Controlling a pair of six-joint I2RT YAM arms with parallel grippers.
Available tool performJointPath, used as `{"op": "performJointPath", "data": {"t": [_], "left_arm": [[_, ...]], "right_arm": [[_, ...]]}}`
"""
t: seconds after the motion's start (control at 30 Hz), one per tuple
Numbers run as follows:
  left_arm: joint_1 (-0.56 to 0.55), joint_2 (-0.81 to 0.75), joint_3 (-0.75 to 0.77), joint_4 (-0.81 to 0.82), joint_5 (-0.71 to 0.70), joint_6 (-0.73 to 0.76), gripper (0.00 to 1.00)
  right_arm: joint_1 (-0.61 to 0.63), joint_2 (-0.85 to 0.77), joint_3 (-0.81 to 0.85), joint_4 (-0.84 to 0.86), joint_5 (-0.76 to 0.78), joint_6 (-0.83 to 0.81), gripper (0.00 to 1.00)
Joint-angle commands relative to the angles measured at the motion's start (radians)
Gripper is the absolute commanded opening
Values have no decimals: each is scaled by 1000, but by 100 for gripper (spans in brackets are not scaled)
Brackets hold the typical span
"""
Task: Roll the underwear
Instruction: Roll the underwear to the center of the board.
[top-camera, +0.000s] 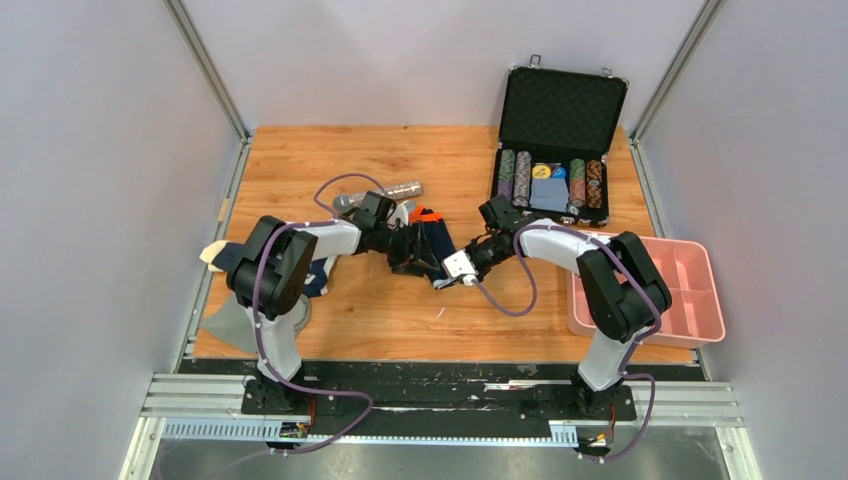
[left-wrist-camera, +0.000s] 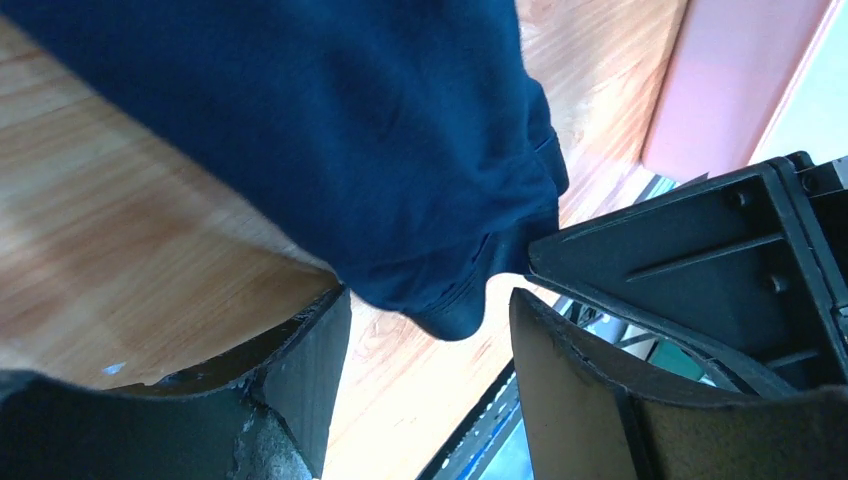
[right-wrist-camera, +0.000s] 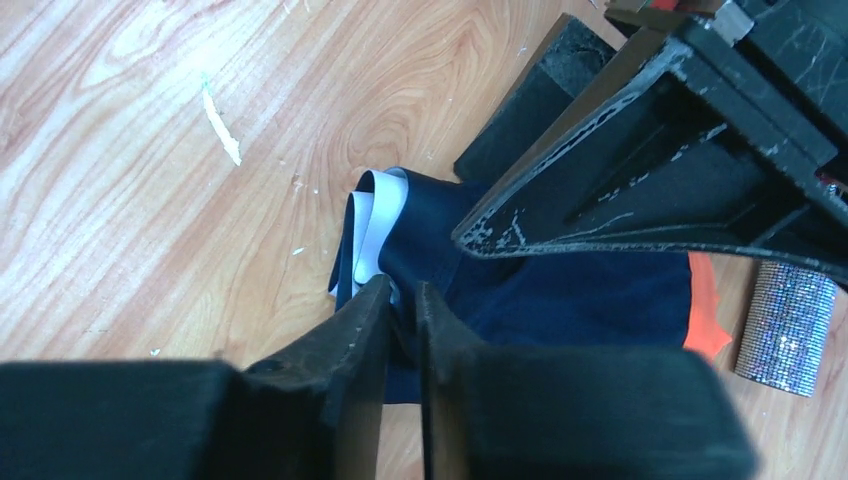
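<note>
The right pincer (right-wrist-camera: 402, 290) has its fingers all but together, opening at a folded edge of the plain navy underwear (right-wrist-camera: 560, 300), next to a white band (right-wrist-camera: 370, 225) in the fabric. The left pincer (left-wrist-camera: 428, 305) stands with its fingers apart. A hanging fold of the same garment dips into the gap between them, and neither finger presses on it. In the top view both pincers meet at the garment (top-camera: 425, 245) in the centre of the wooden worktop (top-camera: 400, 310). Its orange patch (top-camera: 428, 215) lies at its upper edge. A glittering cylinder (top-camera: 395, 190) lies just above it. A second navy underwear (top-camera: 322, 275) lies left of centre, partly under the left arm. An open chip case (top-camera: 560, 130) stands at the upper right, and a pink tray (top-camera: 690, 290) sits at the right edge.
</note>
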Motion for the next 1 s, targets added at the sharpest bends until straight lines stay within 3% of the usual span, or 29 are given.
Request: {"op": "performJointPath", "data": {"t": [0.0, 0.13, 0.23, 0.37, 0.57, 0.63, 0.67, 0.7, 0.97], "left_arm": [[-24, 26, 45, -94, -106, 23, 68], [-21, 8, 82, -164, -140, 63, 68], [-12, 20, 142, -248, -171, 107, 69], [23, -4, 145, -243, -166, 118, 69], [50, -45, 113, -222, -135, 124, 69], [54, -56, 102, -222, -132, 127, 69], [55, -59, 92, -221, -132, 127, 69], [56, -69, 87, -215, -133, 126, 69], [61, -116, 22, -181, -146, 109, 68]], "right_arm": [[-26, -17, 24, 24, -25, 99, 27], [-61, -78, 96, -83, -30, 271, 39], [-76, -116, 165, -107, -4, 630, 45], [-80, -113, 239, -111, 77, 1134, 48], [-95, 91, 348, -307, 39, 1595, 57], [-102, 148, 356, -302, 59, 1682, 69], [-99, 146, 351, -281, 86, 1686, 94], [-97, 142, 352, -264, 112, 1690, 99], [-97, 230, 363, -229, 93, 1805, 100]]}}
